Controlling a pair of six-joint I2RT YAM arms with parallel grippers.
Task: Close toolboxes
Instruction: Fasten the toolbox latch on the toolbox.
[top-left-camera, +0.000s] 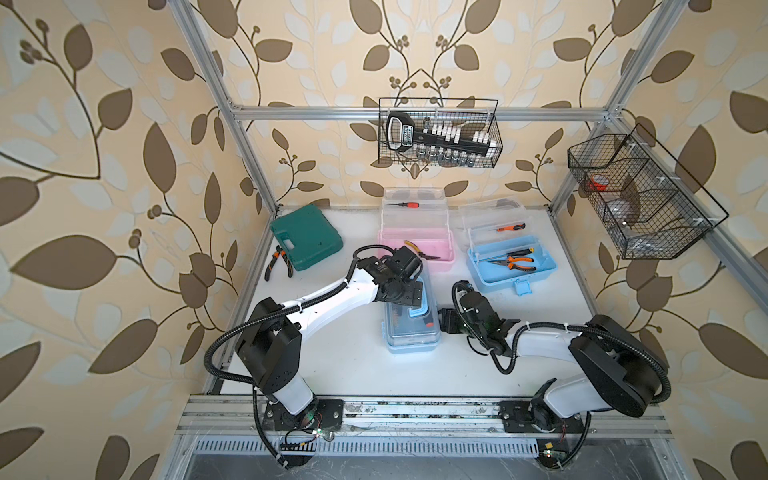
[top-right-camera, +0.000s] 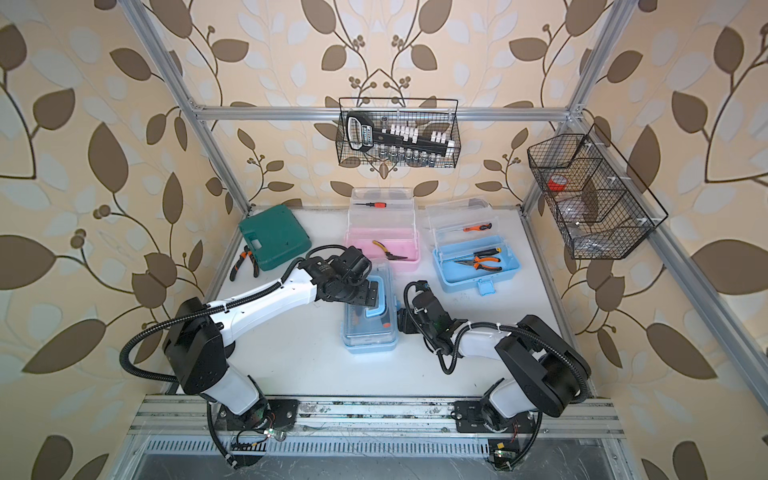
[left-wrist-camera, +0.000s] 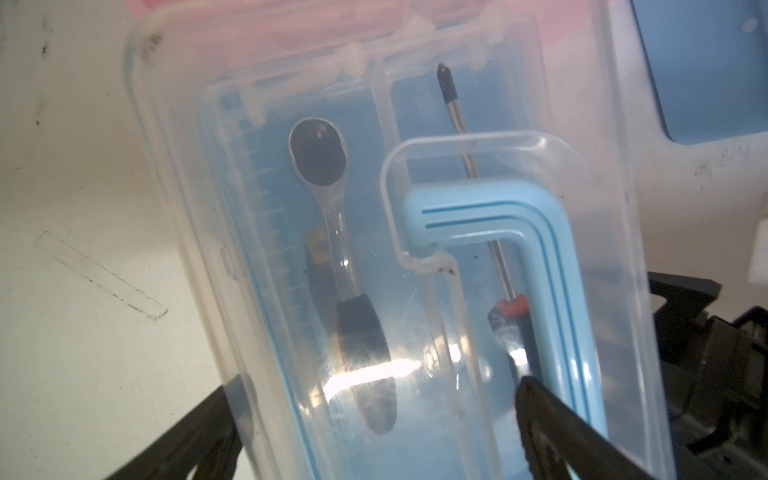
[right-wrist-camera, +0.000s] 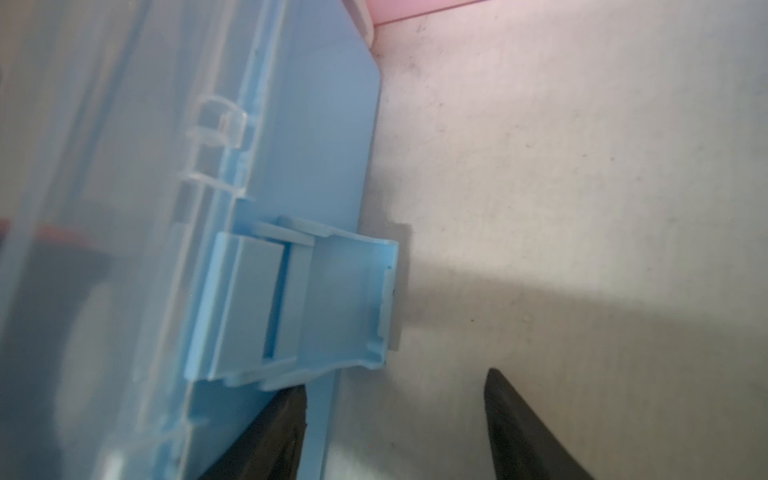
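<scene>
Top and wrist views of the workcell. A light-blue toolbox (top-left-camera: 411, 336) lay at the centre of the white table (top-left-camera: 332, 365), its clear lid lowered over a ratchet (left-wrist-camera: 318, 153) and a screwdriver (left-wrist-camera: 469, 158), and its looped handle (left-wrist-camera: 519, 224) folded flat. The left gripper (left-wrist-camera: 380, 386) was poised over the lid with its jaws spread wide and nothing held. The right gripper (right-wrist-camera: 397, 382) was positioned at the box's 3 o'clock side, jaws parted and empty. The blue latch (right-wrist-camera: 332, 299) was seen swung outward, just ahead of the fingertips; one finger (right-wrist-camera: 286, 419) was placed close against the base wall. The pink toolbox (top-left-camera: 390, 239) stood at 12 o'clock, lid raised and pliers inside. The second blue toolbox (top-left-camera: 498, 282) stood at 2 o'clock, likewise open. A green case (top-left-camera: 305, 235) was set at 10 o'clock, with loose pliers (top-left-camera: 278, 262) beside it.
</scene>
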